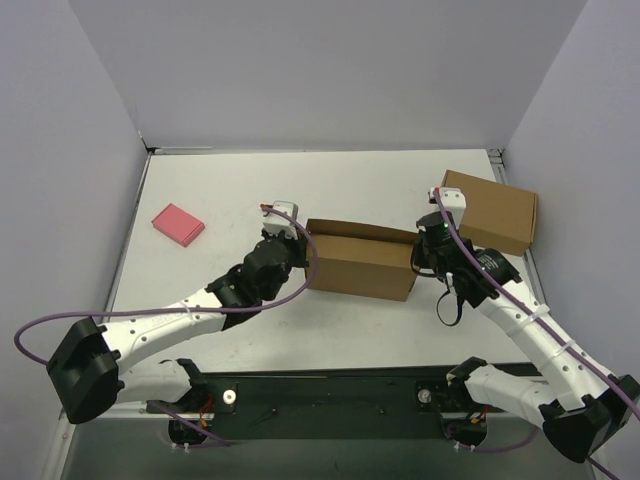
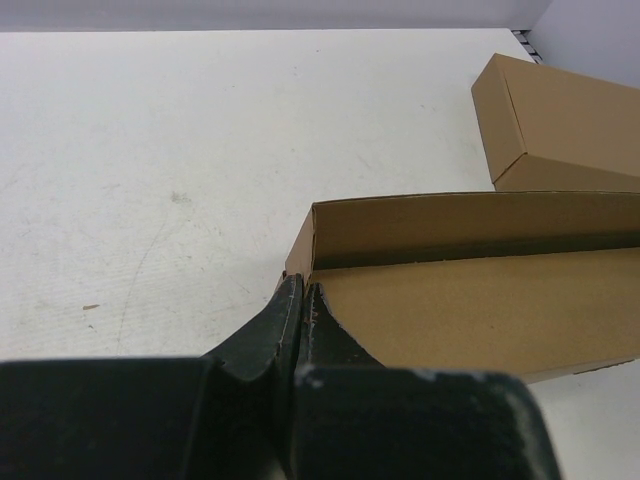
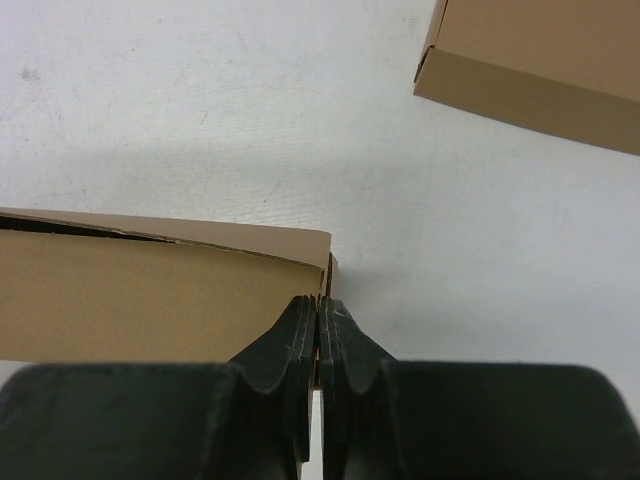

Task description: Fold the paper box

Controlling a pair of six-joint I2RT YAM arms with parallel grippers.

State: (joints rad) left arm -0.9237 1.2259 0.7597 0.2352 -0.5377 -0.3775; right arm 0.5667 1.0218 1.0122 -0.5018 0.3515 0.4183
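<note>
**A:** Where's it held?

**B:** The left gripper (image 2: 303, 292) and right gripper (image 3: 320, 305) are both closed tight, each seemingly pinching an end wall of the paper box (image 1: 360, 262). The box spans the gap between their tips.

**A:** Risk?

**B:** An uneven pull could tear the thin card or let it slip free.

White table (image 1: 300, 180), pale, perhaps lilac walls (image 1: 320, 70)

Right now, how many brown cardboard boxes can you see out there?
2. The paper box lies in the middle, its top partly open. The second cardboard box, closed, sits at the far right. None seems hidden.
</note>
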